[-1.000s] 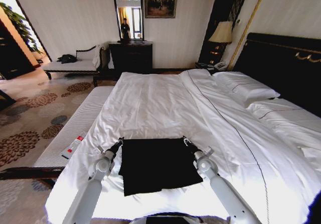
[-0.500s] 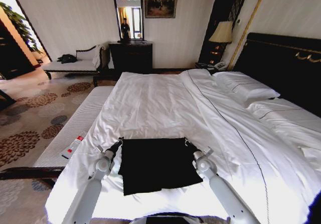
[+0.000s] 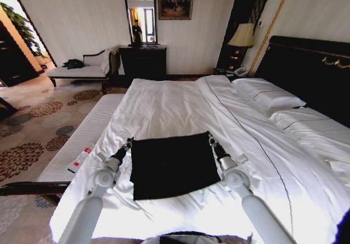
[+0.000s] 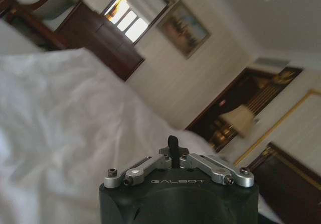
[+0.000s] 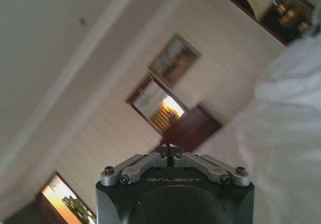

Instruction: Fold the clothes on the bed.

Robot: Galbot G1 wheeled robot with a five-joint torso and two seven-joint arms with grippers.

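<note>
Head view showed the black T-shirt being lifted off the bed, its 2 far corners pinched in the clamped left gripper and right gripper. Both should travel upward, keeping the edge taut.

Black T-shirt: lettering not visible, sleeves tucked out of sight, folded layers underneath hidden. Left hand: fingertips too small and dark against shirt's far left corner, contact with cloth not readable. Right hand: same at far right corner. Left wrist view: fingers seen end-on as one dark stub, gap unreadable. Right wrist view: blurred, fingers barely a dark sliver. Bed: near edge cut off by frame, headboard end cropped at right.
</note>
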